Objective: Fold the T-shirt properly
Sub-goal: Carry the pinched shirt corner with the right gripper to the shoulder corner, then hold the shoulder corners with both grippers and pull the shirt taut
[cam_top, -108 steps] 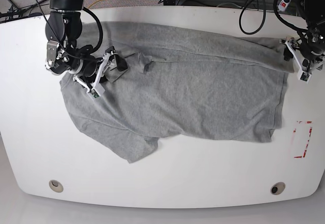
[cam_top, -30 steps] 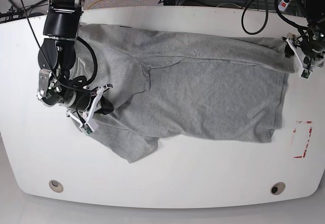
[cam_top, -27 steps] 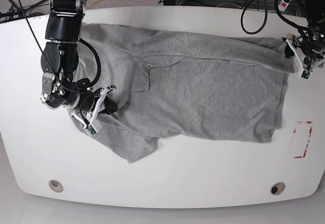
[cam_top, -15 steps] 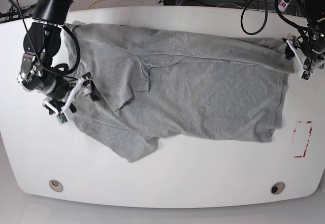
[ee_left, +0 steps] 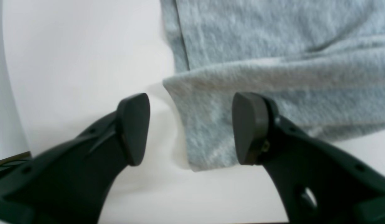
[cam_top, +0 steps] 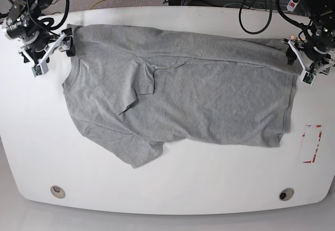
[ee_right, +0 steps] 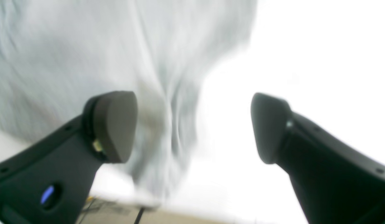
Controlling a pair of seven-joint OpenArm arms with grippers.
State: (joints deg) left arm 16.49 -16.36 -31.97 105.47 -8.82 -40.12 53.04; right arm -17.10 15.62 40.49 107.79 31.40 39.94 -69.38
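Overhead, a grey T-shirt (cam_top: 178, 92) lies spread and rumpled across a white table (cam_top: 172, 181), reaching from its far left corner almost to its right edge. At the far left corner the right gripper (cam_top: 49, 45) has its jaws spread, the shirt's blurred edge (ee_right: 167, 130) lying between them. At the far right edge the left gripper (cam_top: 302, 58) also has spread jaws, a folded shirt corner (ee_left: 204, 130) sitting between its black fingertips (ee_left: 134, 127)

A lab: white table (cam_top: 209, 178), tangled cables (cam_top: 256, 0) behind.
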